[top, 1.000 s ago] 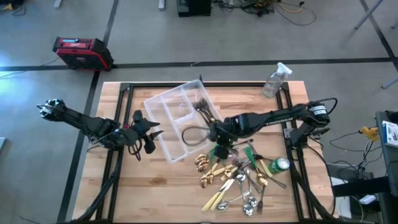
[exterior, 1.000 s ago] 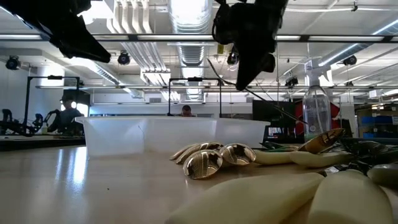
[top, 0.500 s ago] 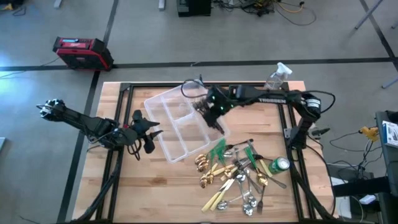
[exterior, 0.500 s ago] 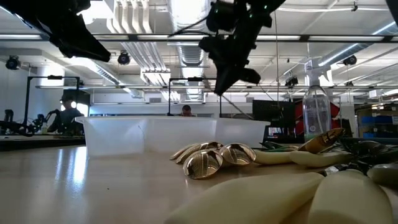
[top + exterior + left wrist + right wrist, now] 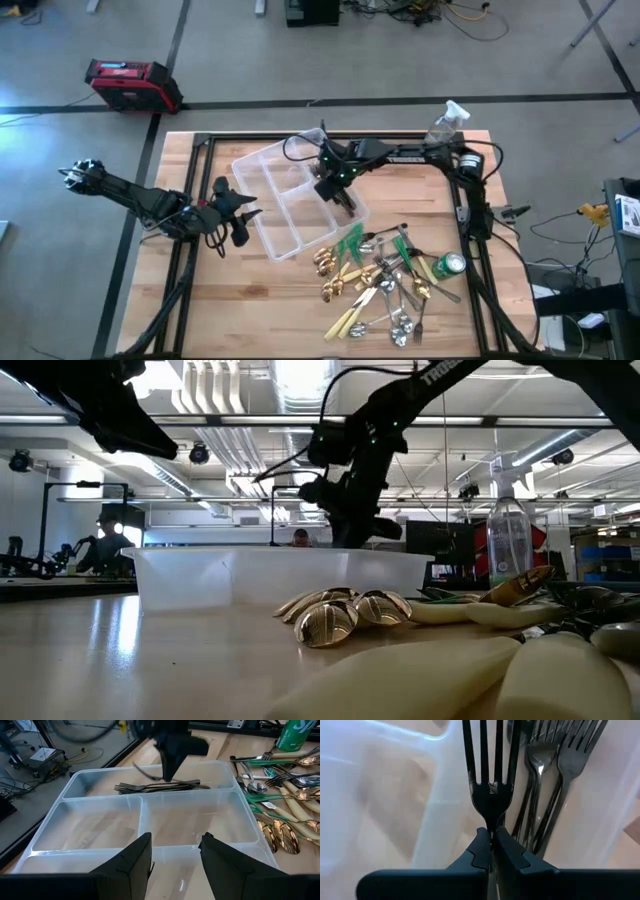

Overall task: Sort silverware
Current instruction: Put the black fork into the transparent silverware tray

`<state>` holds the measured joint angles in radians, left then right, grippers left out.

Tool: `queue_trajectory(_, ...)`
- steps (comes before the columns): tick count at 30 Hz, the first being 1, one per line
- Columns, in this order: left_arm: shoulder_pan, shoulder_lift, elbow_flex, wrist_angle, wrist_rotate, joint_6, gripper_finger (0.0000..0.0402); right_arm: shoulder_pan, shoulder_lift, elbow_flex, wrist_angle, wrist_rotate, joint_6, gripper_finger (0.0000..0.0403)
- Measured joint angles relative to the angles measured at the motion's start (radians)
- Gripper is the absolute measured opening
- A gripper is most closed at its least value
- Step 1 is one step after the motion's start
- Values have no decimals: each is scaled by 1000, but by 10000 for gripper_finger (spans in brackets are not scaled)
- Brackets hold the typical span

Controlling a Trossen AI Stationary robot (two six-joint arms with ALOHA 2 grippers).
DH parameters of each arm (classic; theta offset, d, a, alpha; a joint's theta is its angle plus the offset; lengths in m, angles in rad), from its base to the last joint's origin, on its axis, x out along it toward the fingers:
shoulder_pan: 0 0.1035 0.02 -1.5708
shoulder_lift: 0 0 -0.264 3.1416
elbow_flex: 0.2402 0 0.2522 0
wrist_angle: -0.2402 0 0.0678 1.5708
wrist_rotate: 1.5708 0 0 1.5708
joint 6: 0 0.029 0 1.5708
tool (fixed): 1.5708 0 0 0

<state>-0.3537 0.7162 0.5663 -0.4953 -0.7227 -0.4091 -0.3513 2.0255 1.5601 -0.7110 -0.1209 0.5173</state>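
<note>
table: light wood top [image 5: 250, 300]; both arms over it, loose cutlery on the right side, tray left of centre.
tray: clear plastic organiser [image 5: 262, 232], several compartments, set askew; the far long compartment holds dark forks [image 5: 157, 786] lying flat side by side along its length.
loose pile: remaining silverware [image 5: 385, 285], gold spoons, silver spoons, green-handled pieces, cream-handled knives, heaped near the right front, right next to the near end of the fork compartment. Green can [image 5: 449, 265] beside the heap, spray bottle [image 5: 443, 127] at the far right edge.
right arm: reaches across from the right; right gripper [image 5: 336, 182] sits over the fork compartment, low inside the tray walls in the low view.
right gripper state: fingers pinched tight on the neck of one dark fork [image 5: 489, 795], tines pointing away from the wrist.
key relation: held fork's long axis runs roughly parallel with the forks already lying there, which show just beside and beneath it in the right wrist view. Whether it touches them, can't tell.
judgement: fork looks lined up for release; next move likely a small drop and letting go.
left arm: parked at the tray's near-left side; left gripper [image 5: 176, 855] fingers apart, holding nothing, farther from the forks than the right.
</note>
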Motion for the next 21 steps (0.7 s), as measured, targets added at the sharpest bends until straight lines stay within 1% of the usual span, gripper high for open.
queue_trajectory(6, 0, 2, 0, 0, 0, -1, 155, -7, 83, 33, 0, 71, 53, 0)
queue_trajectory(9, 0, 3, 0, 0, 6, -1, 155, -7, 109, 42, -1, 87, 59, 12)
queue_trajectory(12, 0, 3, 0, 0, 7, -1, 155, -7, 116, 43, -2, 91, 49, 36)
queue_trajectory(16, 0, 2, 0, -1, 8, -1, 155, -4, 107, 43, -13, 91, 13, 80)
queue_trajectory(21, 0, 0, 0, -31, 9, -16, 155, 15, 31, 43, -64, 98, -86, 134)
